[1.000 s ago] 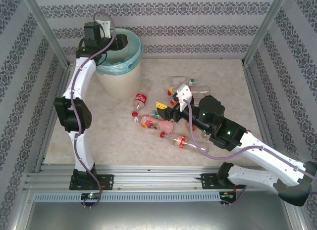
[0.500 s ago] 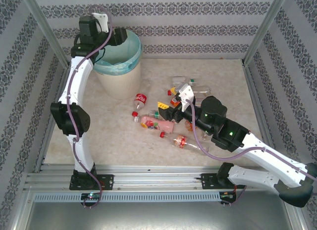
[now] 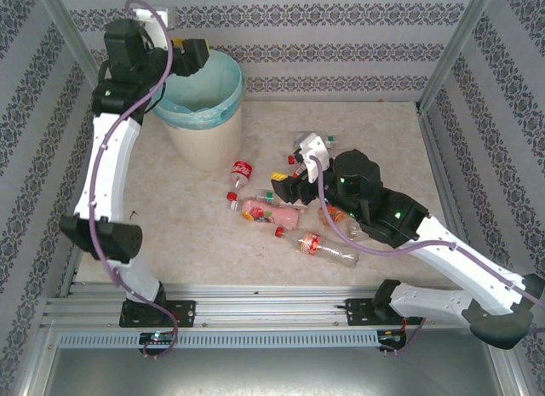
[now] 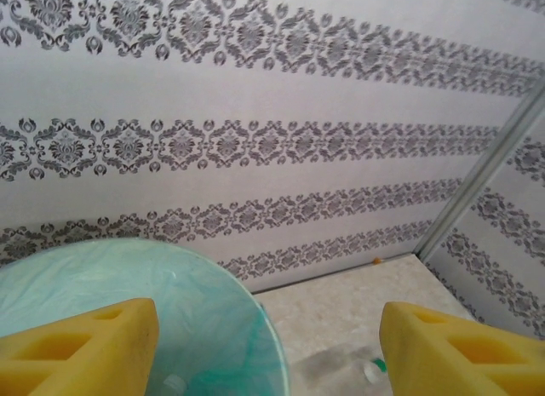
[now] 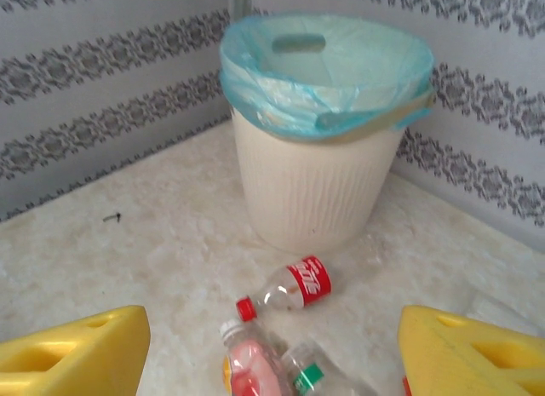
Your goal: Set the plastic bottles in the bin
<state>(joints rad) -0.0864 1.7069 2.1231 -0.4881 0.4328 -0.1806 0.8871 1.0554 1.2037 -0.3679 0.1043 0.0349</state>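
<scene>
Beside bin (image 3: 203,145), scattered bottles (image 3: 274,214), patterned walls (image 3: 341,48)

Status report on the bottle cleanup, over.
Left gripper open, empty, above bin rim. Right gripper open, low over plastic bottles, none grasped. Red-label bottle lies between pile and bin.

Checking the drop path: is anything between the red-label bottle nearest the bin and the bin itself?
Nothing visible. Only bare table lies between the red-label bottle and the bin; the pink bottle lies on its other side.
</scene>
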